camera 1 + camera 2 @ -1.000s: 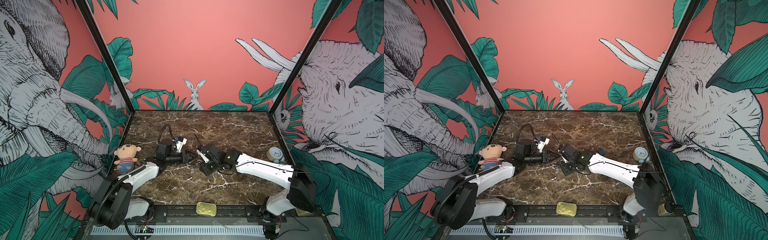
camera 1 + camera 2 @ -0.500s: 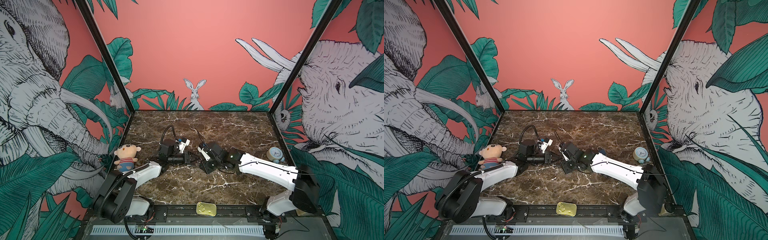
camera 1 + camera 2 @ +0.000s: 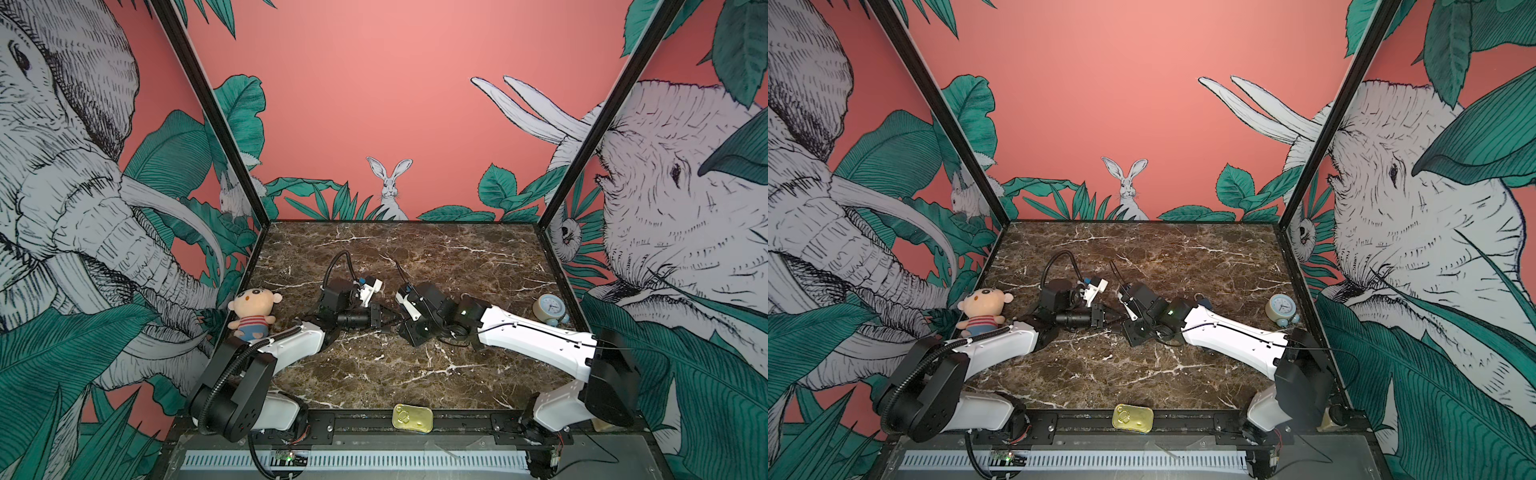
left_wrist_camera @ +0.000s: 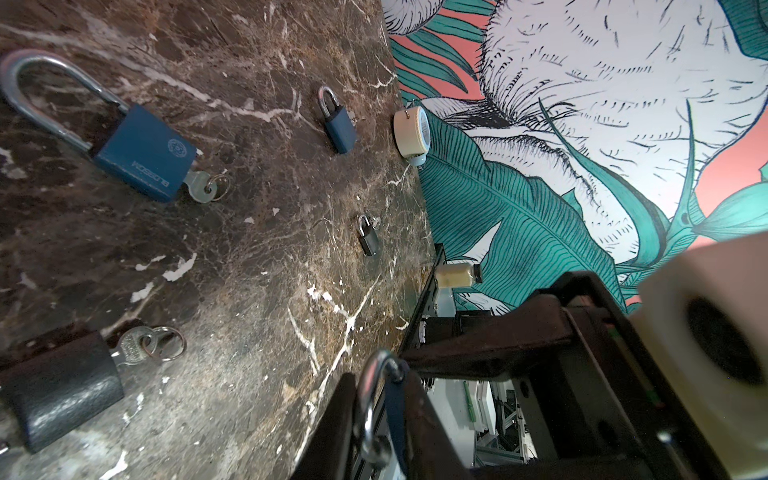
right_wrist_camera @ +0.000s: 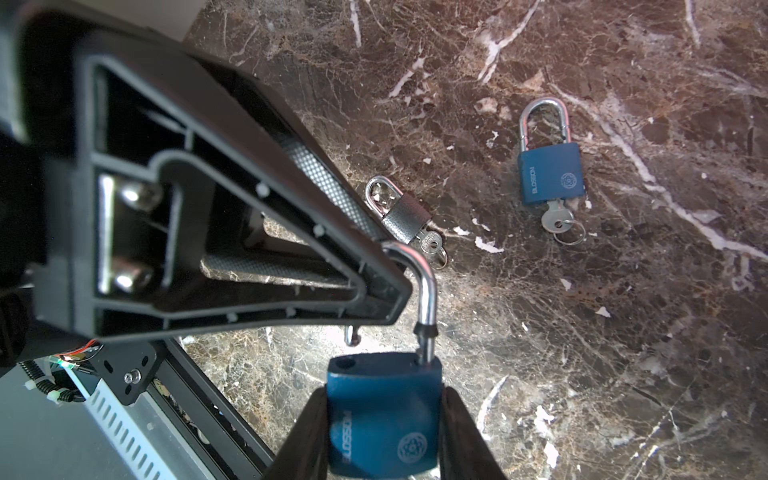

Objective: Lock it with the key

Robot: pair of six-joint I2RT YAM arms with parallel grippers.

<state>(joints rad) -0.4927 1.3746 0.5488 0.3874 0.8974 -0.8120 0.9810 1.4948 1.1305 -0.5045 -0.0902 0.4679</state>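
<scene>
Top views: left arm (image 3: 286, 347) and right arm (image 3: 536, 345) meet over the middle of the marble surface (image 3: 374, 374), tips almost touching. Plush doll (image 3: 253, 309) at the left edge, alarm clock (image 3: 550, 307) at the right edge, both seen in both top views. Sardine tin (image 3: 1133, 417) at the near edge. Small blue padlock (image 3: 1200, 297) peeks out behind the right arm in a top view.

Left wrist: left fingers (image 4: 332, 432) stand narrow, one each side of the steel shackle (image 4: 368, 407) of the held blue padlock (image 4: 394, 415); real squeeze or not, can't tell. Lying on the surface: long-shackle blue padlock (image 4: 145, 156) with key (image 4: 199, 191) inserted, grey padlock (image 4: 58, 386) with grey lock key (image 4: 131, 347) inserted, tiny dark padlock (image 4: 368, 239).

Right wrist: right fingers (image 5: 461, 436) clamp the body of the held blue padlock, up off the surface. Shackle is open, its free end (image 5: 352, 338) out of the hole; a left finger covers the shackle top. Held lock's keyway is out of frame, so can't tell if a key is in it.
</scene>
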